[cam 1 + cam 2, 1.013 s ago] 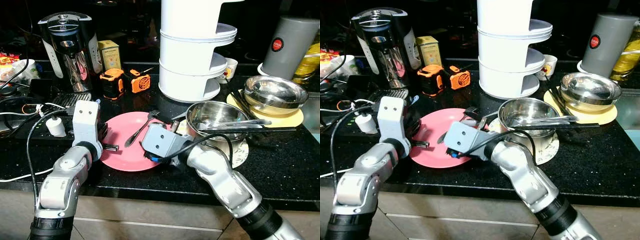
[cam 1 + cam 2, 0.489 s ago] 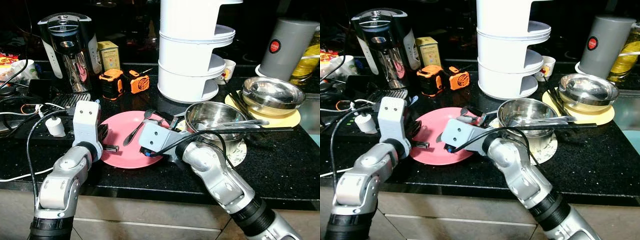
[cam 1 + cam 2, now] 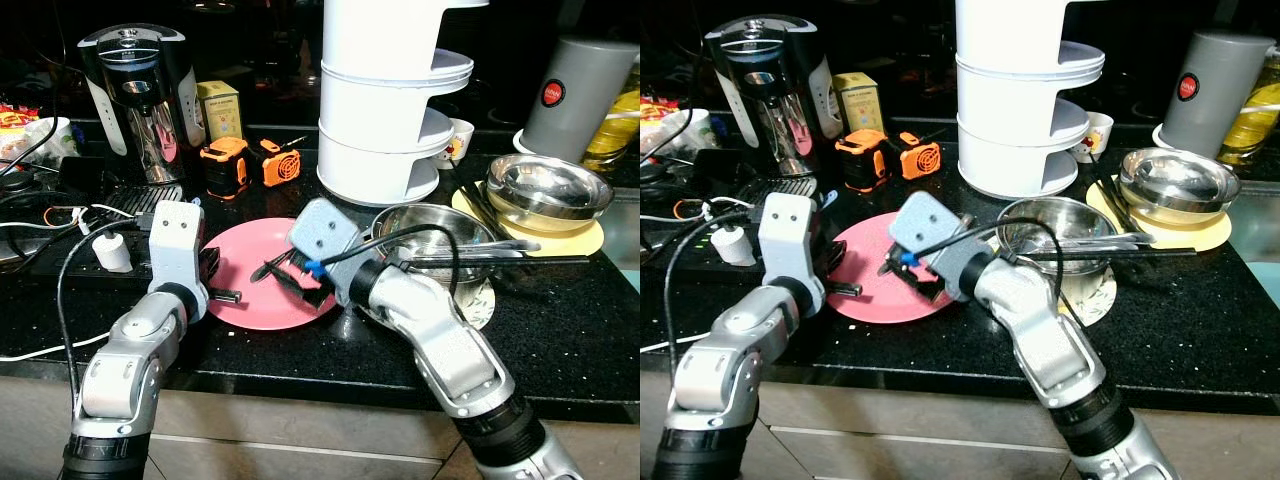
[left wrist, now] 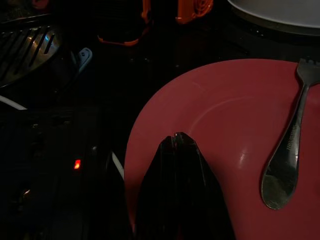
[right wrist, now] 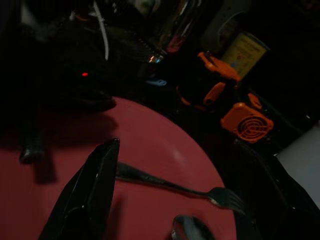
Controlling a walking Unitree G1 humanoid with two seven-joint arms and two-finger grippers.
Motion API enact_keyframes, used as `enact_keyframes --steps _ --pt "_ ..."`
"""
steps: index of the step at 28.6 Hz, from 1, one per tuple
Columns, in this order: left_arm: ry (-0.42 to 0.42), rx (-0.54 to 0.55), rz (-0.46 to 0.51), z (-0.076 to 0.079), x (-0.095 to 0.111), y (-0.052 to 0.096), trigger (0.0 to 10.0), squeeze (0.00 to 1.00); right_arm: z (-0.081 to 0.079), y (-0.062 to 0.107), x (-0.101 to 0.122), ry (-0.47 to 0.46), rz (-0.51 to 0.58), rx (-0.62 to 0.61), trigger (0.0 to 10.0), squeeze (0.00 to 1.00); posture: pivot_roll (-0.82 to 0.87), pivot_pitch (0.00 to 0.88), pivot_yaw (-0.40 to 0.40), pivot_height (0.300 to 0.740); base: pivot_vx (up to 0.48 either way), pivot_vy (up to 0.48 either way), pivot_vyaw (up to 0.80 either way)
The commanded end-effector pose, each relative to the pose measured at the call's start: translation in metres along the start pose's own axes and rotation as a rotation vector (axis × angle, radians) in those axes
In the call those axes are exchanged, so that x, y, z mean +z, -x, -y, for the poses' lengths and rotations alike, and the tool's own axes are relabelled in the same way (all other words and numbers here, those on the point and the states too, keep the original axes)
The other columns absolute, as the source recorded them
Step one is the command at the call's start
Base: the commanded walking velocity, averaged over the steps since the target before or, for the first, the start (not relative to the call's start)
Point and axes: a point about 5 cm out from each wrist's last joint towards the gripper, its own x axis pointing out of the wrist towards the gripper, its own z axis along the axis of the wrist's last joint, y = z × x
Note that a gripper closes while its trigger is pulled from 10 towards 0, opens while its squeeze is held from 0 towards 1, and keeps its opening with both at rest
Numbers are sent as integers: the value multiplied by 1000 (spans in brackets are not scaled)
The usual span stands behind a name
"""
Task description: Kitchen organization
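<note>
A round pink plate is seen on the black speckled counter, near its front edge, with a silver metal fork lying across it, tines toward the tall white tiered rack. The right gripper is held above the plate's right part, its two black fingers spread apart on either side of the fork handle, nothing clamped; contact with the fork cannot be told. A spoon bowl is glimpsed just beside the fork tines in the right wrist view. The left gripper is placed at the plate's left rim, fingers pressed together, tips over the pink surface, nothing between them. To the right of the plate a steel bowl holding utensils is noted, and farther right a second steel bowl on a yellow plate. Behind the plate, two orange and black devices and a black and chrome coffee maker are recorded.
</note>
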Motion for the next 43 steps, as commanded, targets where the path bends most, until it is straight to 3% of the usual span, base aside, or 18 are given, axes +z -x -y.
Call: enact_keyframes --steps 1,10,12,16,27,28,29,30,31,32,33,43 --pt "0 -7 1 2 3 0 10000 0 2 -1 7 9 12 -12 10000 0 5 0 -25 740 0 0 0" --pt "0 -7 6 2 4 0 10000 0 -13 -10 8 73 -101 19 10000 0 6 0 -30 740 0 0 0" --pt "2 -11 8 3 4 -1 10000 0 -20 -11 -1 91 -208 62 10000 0 3 0 -31 740 0 0 0" --pt "4 -11 12 4 5 -1 10000 0 -20 -10 -10 123 -318 66 10000 0 6 0 -34 740 0 0 0" --pt "9 -13 15 5 5 -1 10000 0 -12 -10 -20 193 -415 14 9843 0 1 0 -33 740 0 0 0" --pt "9 -13 15 5 5 -1 10000 0 -11 -10 -21 201 -427 6 8392 0 1 0 -33 740 0 0 0" --pt "10 -13 15 5 6 -1 10000 0 -10 -10 -22 214 -439 0 4980 0 2 0 -33 740 0 0 0" --pt "10 -12 16 6 6 -1 10000 0 -9 -9 -23 229 -455 -2 4235 0 2 0 -33 740 0 0 0" --pt "10 -12 16 6 6 -1 10000 0 -9 -9 -23 229 -455 -2 4235 0 2 0 -33 740 0 0 0" --pt "11 -12 16 6 6 -1 10000 0 -9 -9 -24 239 -468 -4 1451 0 2 0 -33 740 0 0 0" --pt "11 -12 16 5 6 -1 10000 0 -8 -8 -25 249 -480 -8 196 0 2 0 -33 740 0 0 0" --pt "15 -13 17 5 6 0 10000 0 -2 -9 -26 297 -512 -52 0 0 4 0 -34 740 0 0 0"
